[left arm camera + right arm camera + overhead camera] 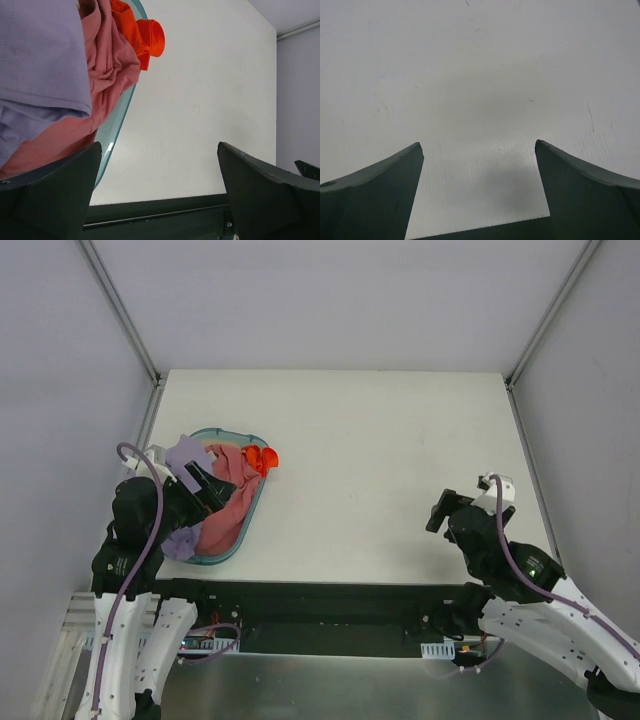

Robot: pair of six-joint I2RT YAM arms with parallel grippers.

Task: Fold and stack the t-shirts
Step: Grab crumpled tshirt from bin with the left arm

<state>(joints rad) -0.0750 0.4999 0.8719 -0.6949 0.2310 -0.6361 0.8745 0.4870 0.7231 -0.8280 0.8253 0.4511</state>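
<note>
**A:** Where are the tees (228, 502)?

**B:** All bunched in the basket (243, 528), at the near left of the bench (390, 450). The lavender tee (35, 50) lies on top and hangs over the left rim. The pink tee (107, 65) is heaped under and beside it, and the orange tee (147, 37) spills over the right rim.

**A:** How will they handle?

**B:** I'd say light, limp and clingy. A pinched fold will sag, and one tee will likely drag the others up with it. The lavender is the one to start with, taken by a loose hem or sleeve edge rather than a thick wad.

**A:** And the grippers?

**B:** The left gripper (157, 145) hangs just beside the heap, fingers spread wide with nothing between them. The right gripper (477, 145) is also spread and empty, over the bench well off to the right.

**A:** Anything in the way?

**B:** Mainly the basket. It looks like thin plastic, so it may slide or tip if cloth snags on the rim. The pink folds are tangled under the lavender, so I cannot tell where one tee ends.
</note>
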